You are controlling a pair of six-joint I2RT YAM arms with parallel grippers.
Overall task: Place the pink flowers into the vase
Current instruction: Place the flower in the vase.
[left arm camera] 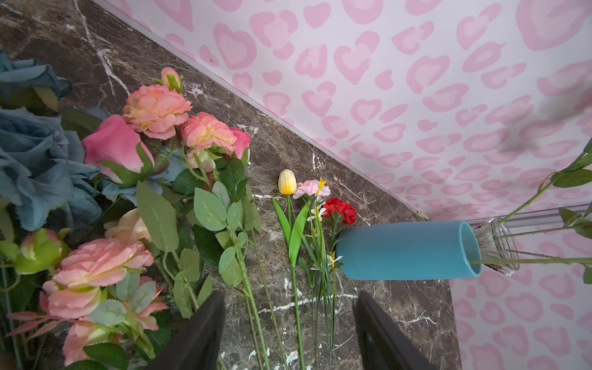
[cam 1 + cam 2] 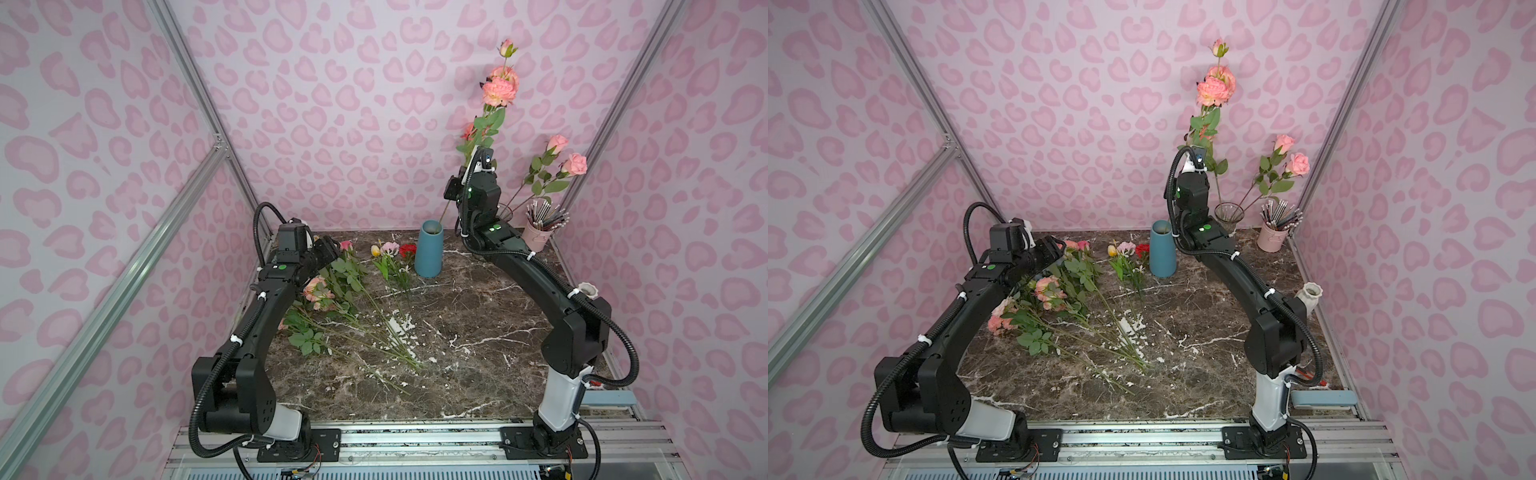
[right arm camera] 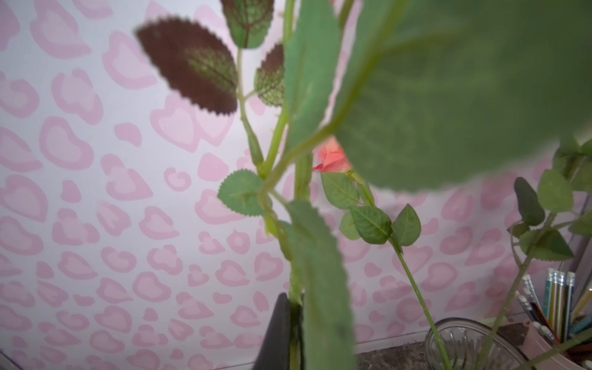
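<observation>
A big green leaf (image 3: 448, 96) fills much of the right wrist view, very close to the lens and blurred. It belongs to the held pink flower (image 2: 498, 89). This tall stem stands almost upright at the far side, right of the middle, with salmon-pink ruffled blooms and a small bud on top. The right fingers (image 3: 278, 333) are pressed together on its green stem. Under them the stem runs down to the left and its lower end reaches the mouth of the blue vase (image 2: 429, 249). How deep it goes inside I cannot tell. The blue vase stands upright at the far middle of the surface (image 2: 478, 332), a dark brown marble with white veins.

The other pink flowers (image 2: 318, 291) lie in a loose heap on the far left part of the surface, with long stems pointing to the near middle. The left fingers (image 1: 198, 339) are spread apart above these stems and hold nothing. Dusty-blue blooms (image 1: 35, 160) show in the heap in the left wrist view. Between the heap and the blue vase lie a yellow tulip (image 1: 287, 182), a pale pink carnation (image 1: 312, 189) and a red carnation (image 1: 341, 209), the last just beside the vase.

Right of the blue vase, a glass vase (image 2: 1229, 214) holds a stem with two pink roses (image 2: 575, 164) that leans right. Farther right stands a pink cup of pencils (image 2: 538, 237).
</observation>
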